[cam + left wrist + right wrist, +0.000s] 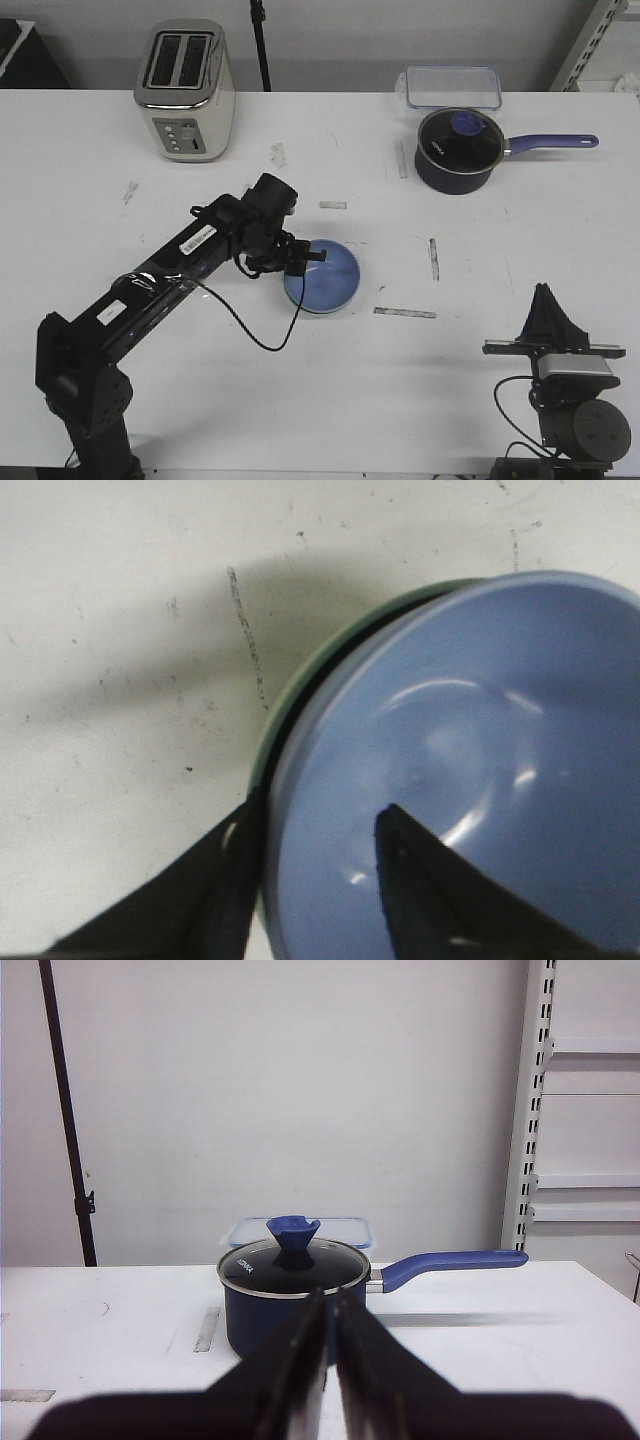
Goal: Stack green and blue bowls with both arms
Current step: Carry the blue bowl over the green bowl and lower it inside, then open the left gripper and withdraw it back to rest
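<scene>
The left arm reaches from the near left corner toward the middle of the table, its base cut off by the front view's lower edge. Behind it, at the far left, stands one toaster with two slots.

The left gripper sits at the far-left rim of the blue bowl. In the left wrist view its fingers straddle that rim, one inside the bowl and one outside, with the rim between them; whether they press on it I cannot tell. The blue bowl sits nested in the green bowl, of which only a thin crescent of rim shows; from the front the green one is hidden altogether. So two bowls, one visible only as a sliver. The blue bowl holds nothing.

Far right of centre stands one saucepan under a glass lid, contents hard to make out, its handle pointing right. Behind it lies one clear lidded box, seemingly empty.

At the near right the right arm is folded up, well apart from the bowls. The right gripper has its fingers pressed together on nothing.
</scene>
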Robot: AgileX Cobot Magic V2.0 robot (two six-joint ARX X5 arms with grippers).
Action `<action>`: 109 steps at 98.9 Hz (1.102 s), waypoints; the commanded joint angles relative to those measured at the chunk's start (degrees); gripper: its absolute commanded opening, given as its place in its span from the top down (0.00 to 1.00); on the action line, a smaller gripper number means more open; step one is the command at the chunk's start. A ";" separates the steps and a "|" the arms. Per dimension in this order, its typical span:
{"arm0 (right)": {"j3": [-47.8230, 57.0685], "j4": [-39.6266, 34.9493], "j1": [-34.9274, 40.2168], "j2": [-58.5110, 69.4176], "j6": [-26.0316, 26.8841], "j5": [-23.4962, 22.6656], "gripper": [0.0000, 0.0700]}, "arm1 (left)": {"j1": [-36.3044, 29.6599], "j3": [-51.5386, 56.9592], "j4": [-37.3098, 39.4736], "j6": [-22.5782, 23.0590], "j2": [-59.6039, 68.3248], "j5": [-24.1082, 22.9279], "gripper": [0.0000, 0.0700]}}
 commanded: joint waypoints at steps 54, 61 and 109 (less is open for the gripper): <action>0.28 0.50 0.00 -0.17 0.63 -0.02 0.98 | 2.51 -5.49 11.69 0.44 -13.81 -0.11 0.53; 0.28 0.50 0.00 -0.17 0.63 -0.02 0.98 | 3.65 -9.92 16.98 0.83 -17.00 -0.11 0.53; 0.28 0.50 0.00 -0.17 0.63 -0.02 0.98 | 16.46 -47.08 52.52 8.55 -44.04 -0.24 0.97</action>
